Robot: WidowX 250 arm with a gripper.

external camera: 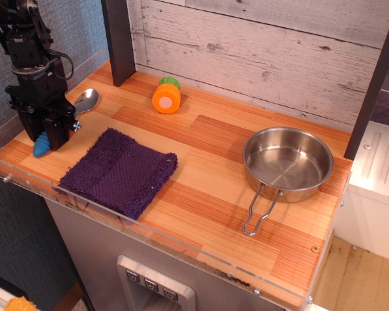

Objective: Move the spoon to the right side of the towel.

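Note:
The spoon (85, 101) lies at the far left of the wooden counter, its silver bowl pointing to the back and its blue handle tip showing below my fingers. My gripper (45, 139) stands upright over the handle, and its fingers are closed in against it on both sides. The spoon still rests on the counter. The dark purple towel (120, 172) lies flat just right of the gripper, near the front edge.
A steel pan (286, 162) with a wire handle sits at the right. An orange and green toy (166, 95) lies at the back. A dark post (120, 39) stands at the back left. A clear plastic lip (149, 236) runs along the front edge.

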